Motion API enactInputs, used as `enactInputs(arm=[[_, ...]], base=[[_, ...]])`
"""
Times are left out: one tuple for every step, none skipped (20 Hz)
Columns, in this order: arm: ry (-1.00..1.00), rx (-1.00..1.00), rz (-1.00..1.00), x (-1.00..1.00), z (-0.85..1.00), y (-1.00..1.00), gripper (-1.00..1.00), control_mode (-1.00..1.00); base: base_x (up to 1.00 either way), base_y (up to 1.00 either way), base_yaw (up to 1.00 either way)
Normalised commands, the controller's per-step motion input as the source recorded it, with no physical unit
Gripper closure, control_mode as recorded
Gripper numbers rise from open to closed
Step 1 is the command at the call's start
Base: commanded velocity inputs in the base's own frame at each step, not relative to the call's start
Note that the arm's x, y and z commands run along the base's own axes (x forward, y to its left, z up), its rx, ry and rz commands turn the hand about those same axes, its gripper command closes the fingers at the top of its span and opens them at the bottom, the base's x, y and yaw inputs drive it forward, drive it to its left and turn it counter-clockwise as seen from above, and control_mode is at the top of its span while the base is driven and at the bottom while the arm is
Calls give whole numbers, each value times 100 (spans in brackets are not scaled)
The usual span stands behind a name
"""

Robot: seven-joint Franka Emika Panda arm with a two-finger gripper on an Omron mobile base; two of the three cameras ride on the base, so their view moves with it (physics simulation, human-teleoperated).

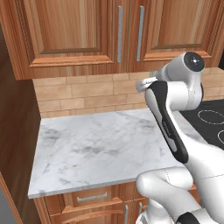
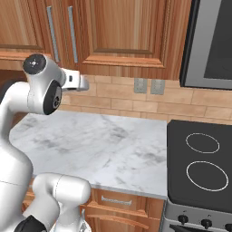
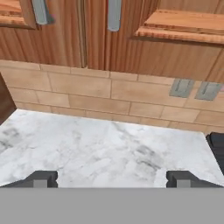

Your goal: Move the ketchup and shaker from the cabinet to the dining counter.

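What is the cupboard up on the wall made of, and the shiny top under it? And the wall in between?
The cabinet looks like reddish-brown wood with a smooth finish: grain lines run down its raised-panel doors. Its bar handles look like brushed grey metal. The counter looks like polished marble, white with grey veins, though it might be an imitation. The wall looks like tan brick tile with pale joints.

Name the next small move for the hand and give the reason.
Probably raise the open hand toward a bar handle of the cabinet. Both doors are shut, and the hand sits low, facing the brick backsplash with nothing held.
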Motion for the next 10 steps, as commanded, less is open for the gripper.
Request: enactInputs(arm=[[-15,0,0,0,66,7,-100,-100],[-10,0,0,0,64,10,-100,-100],[-3,0,-1,0,62,11,-100,-100],[-1,0,-2,0,60,10,-100,-100],[0,0,-2,-2,56,8,-100,-100],[0,0,-2,-3,54,5,-100,-100],[0,1,-1,-1,48,3,-100,-100],[0,1,0,-1,44,2,-100,-100],[0,2,0,0,40,0,-100,-100],[0,2,0,0,39,0,-100,-100]], base=[[0,0,0],[0,0,0],[0,0,0],[0,0,0],[0,0,0],[0,0,0],[0,0,0],[0,0,0],[0,0,0],[0,0,0]])
